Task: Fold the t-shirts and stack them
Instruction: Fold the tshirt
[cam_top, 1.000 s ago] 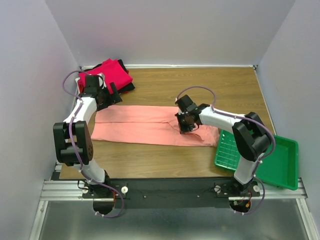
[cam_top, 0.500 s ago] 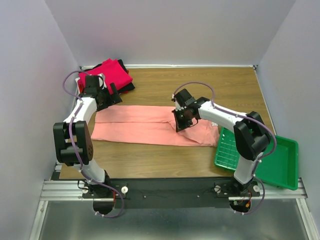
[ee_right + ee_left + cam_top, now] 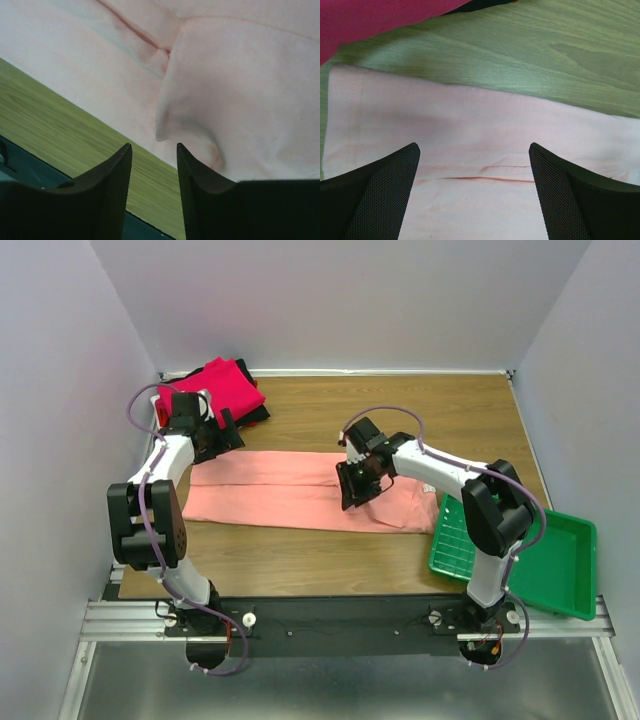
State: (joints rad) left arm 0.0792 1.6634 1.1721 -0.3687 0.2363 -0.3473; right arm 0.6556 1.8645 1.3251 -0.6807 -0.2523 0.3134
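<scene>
**Both grippers open over the pink shirt, nothing held**

Top view, clock directions from table centre.

- salmon-pink t-shirt [image 3: 290, 492]: lies flat on the table [image 3: 420, 410] as a long band running from 9 o'clock through centre to 3 o'clock. A lengthwise fold line shows along it. Its 3 o'clock end sits just beside the green tray [image 3: 545, 560], which hangs off the table corner at 4 o'clock.
- other t-shirts [image 3: 222, 385]: piled in the 10 o'clock corner, magenta/red on top, black edge showing underneath. The pile is near the pink band's far left corner (touching or not, can't tell).
- left arm: shoulder and upper link stand up at 8 o'clock and the white forearm reaches straight out toward 10 o'clock. The wrist is over the band's left end, between the band and the pile.
- left gripper [image 3: 474, 150]: jaws spread wide and empty. In the wrist view pink cloth with a hemmed edge fills the gap, with wood and magenta cloth beyond.
- right arm: elbow folded at 4 o'clock above the tray's inner edge. The forearm stretches toward centre and the wrist is tipped down.
- right gripper [image 3: 154, 147]: over the middle of the band, fingers parted by a narrow gap, no cloth clamped. A raised pucker of pink cloth sits just past the fingertips, and the near hem and bare wood are visible through the gap.
</scene>
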